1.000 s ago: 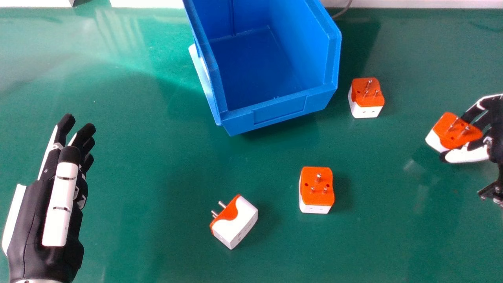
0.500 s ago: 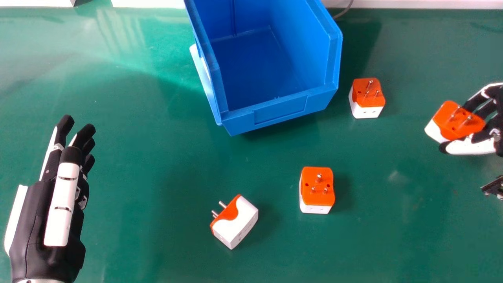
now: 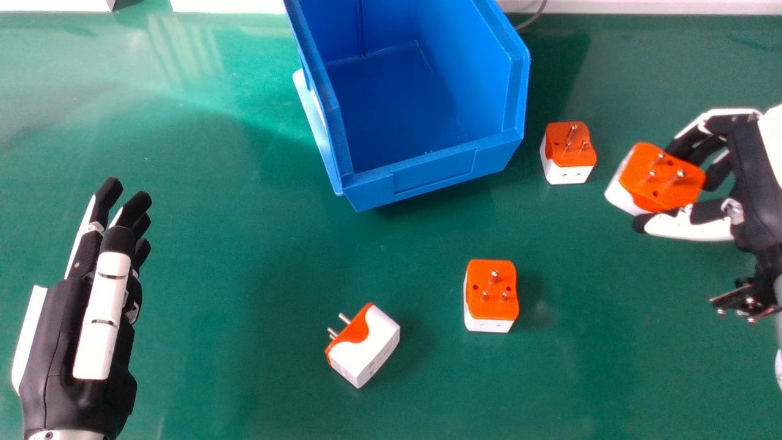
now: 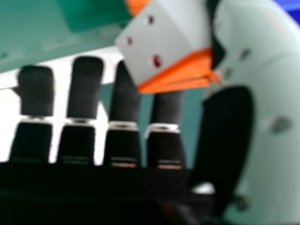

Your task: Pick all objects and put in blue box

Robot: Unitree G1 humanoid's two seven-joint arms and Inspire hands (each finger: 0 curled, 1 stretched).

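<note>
Left hand [image 3: 101,305]: one, fingers straight. Blue box [image 3: 434,174]: one, angular, smooth-walled. Four boxy orange-and-white adapters: one tipped sideways [image 3: 369,348], two pins-up [image 3: 490,290] on the green table [image 3: 244,379], one [image 3: 660,180] pinched between right hand's [image 3: 754,177] fingers and thumb, now nearer the box than earlier.

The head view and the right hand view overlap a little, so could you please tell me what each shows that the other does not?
Head view: the left hand, three loose adapters in full, the inside of the blue box, and the pins on the held adapter. Right hand view: that adapter's holed white face, close up. Both: the held adapter, the right hand and the green table; a blue corner is probably the box, while an orange patch at the edge I cannot identify.
</note>
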